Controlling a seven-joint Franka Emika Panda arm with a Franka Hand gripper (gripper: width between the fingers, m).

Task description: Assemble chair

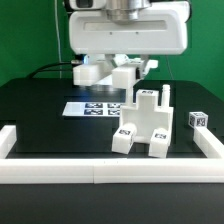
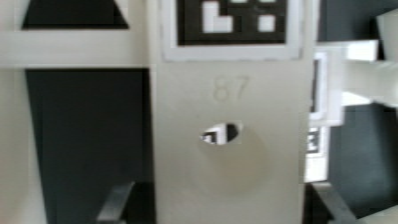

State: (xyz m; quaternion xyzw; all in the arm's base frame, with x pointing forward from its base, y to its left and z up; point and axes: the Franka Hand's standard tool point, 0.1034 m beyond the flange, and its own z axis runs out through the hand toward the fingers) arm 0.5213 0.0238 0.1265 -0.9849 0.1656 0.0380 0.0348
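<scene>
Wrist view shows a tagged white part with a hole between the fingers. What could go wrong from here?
1. The gripper holds the flat white part by its edges; it may pivot or slip when moved.
2. The half-built chair stands free on the table; a misaligned push could shove or topple it.
3. The small tagged piece lies close beside it and could get knocked.

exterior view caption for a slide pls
Gripper holds a white chair part above the black table, just behind the partly built chair.
</scene>
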